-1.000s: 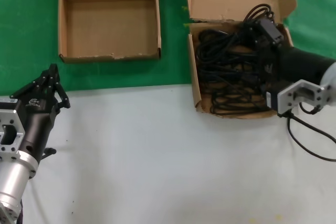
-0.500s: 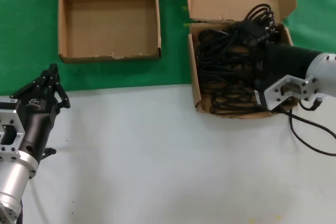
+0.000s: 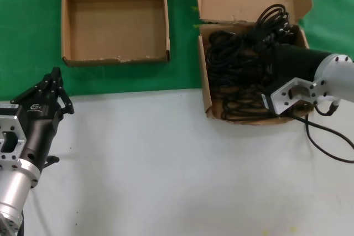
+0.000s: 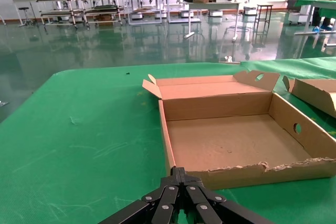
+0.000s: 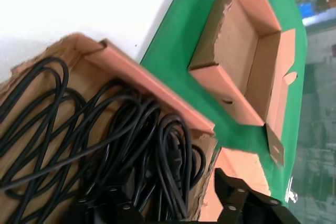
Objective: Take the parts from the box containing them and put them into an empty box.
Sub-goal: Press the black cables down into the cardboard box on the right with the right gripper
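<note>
Head view: black looped cords [image 3: 238, 73] fill the long box [image 3: 203, 81] on the right, tangled, some loops rising over its far edge. The right gripper [image 3: 265, 34] reaches into that box among the cords; it is apart; whether it is closing cannot be told. The square box [image 3: 65, 26] sits bare on the green mat. The left gripper [image 3: 55, 77] rests over the edge of the green mat.

Left wrist view: the left gripper's fingers [image 4: 173, 200] are together, pointing at the square box [image 4: 294, 129].

Right wrist view: cords [image 5: 105, 145] lie in overlapping loops.
</note>
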Available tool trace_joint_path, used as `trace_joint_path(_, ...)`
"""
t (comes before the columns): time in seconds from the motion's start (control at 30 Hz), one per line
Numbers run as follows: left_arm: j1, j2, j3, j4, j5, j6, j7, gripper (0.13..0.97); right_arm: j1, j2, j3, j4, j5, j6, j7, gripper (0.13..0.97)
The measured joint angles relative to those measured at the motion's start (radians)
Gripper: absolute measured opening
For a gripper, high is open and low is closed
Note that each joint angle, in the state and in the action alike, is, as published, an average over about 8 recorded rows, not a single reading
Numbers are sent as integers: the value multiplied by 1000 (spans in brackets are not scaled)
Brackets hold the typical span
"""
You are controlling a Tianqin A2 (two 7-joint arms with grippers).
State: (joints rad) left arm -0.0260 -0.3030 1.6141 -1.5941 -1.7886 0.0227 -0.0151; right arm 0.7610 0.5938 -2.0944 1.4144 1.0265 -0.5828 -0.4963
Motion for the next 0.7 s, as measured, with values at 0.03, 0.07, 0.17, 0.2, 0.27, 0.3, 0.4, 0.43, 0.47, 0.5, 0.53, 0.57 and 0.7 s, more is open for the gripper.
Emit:
trace_joint_path(0.03, 0, 0, 0, 0, 0, 0, 0, 145, 0, -3, 3, -1, -11, -3, 6, 654)
trace_joint_path(0.07, 0, 0, 0, 0, 0, 0, 0, 145, -1, -6, 7, -1, -21, -5, 12, 628)
trace_joint_path(0.17, 0, 0, 0, 0, 0, 0, 0, 145, -1, -13, 16, -5, -49, -14, 28, 549)
trace_joint_path(0.2, 0, 0, 0, 0, 0, 0, 0, 145, -1, -16, 19, -6, -57, -16, 33, 522)
trace_joint_path(0.27, 0, 0, 0, 0, 0, 0, 0, 145, 0, -20, 24, -9, -72, -22, 41, 496)
trace_joint_path(0.3, 0, 0, 0, 0, 0, 0, 0, 145, 0, -22, 26, -10, -78, -24, 45, 473)
trace_joint_path(0.4, 0, 0, 0, 0, 0, 0, 0, 145, 2, -27, 31, -15, -93, -30, 52, 406)
trace_joint_path(0.43, 0, 0, 0, 0, 0, 0, 0, 145, 2, -29, 33, -17, -97, -32, 54, 383)
trace_joint_path(0.47, 0, 0, 0, 0, 0, 0, 0, 145, 3, -31, 34, -19, -101, -33, 56, 361)
trace_joint_path(0.5, 0, 0, 0, 0, 0, 0, 0, 145, 3, -32, 35, -20, -104, -34, 57, 338)
trace_joint_path(0.53, 0, 0, 0, 0, 0, 0, 0, 145, 3, -34, 36, -22, -106, -35, 58, 316)
trace_joint_path(0.57, 0, 0, 0, 0, 0, 0, 0, 145, 4, -35, 37, -23, -109, -36, 59, 316)
trace_joint_path(0.7, 0, 0, 0, 0, 0, 0, 0, 145, 5, -40, 41, -24, -116, -40, 62, 259)
